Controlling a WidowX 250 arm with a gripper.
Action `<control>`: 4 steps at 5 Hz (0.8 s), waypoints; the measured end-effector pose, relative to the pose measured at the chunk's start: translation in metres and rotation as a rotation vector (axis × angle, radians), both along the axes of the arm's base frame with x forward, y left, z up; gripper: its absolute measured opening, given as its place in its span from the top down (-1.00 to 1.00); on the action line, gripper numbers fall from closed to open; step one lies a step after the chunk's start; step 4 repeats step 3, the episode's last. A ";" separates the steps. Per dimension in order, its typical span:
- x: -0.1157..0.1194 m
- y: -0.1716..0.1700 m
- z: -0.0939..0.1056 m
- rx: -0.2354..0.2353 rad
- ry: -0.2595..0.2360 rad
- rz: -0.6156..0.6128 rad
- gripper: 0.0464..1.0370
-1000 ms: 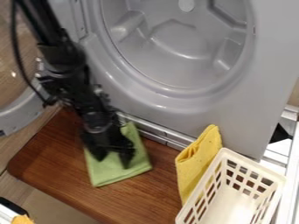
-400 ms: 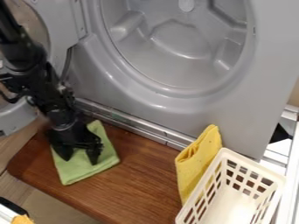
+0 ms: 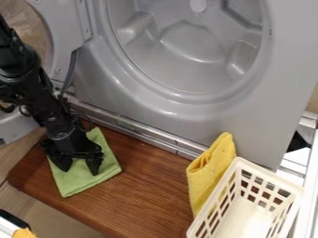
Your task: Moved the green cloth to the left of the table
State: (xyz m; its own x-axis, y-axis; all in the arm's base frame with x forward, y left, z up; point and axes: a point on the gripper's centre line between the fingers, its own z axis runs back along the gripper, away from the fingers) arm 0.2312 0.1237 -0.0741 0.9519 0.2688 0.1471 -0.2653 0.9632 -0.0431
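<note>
Cloth (image 3: 77,181), green and folded flat, lies toward the left end of the brown wooden surface (image 3: 149,195), beneath the jaws, which stand wide apart with their tips down over it. It should handle as light, limp and hardly fragile, so gentle pressure near the middle would likely slide it without much bunching; for a lift, a pinched-up fold or free edge looks the surest hold.
</note>
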 end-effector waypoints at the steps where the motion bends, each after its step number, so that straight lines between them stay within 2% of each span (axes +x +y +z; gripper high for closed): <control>1: 0.019 -0.022 0.021 -0.008 -0.068 -0.078 -0.92; 2: 0.022 -0.033 0.047 -0.001 -0.140 -0.111 -0.92; 3: 0.017 -0.040 0.076 0.024 -0.183 -0.151 -0.92; 4: 0.017 -0.040 0.076 0.024 -0.183 -0.151 -0.92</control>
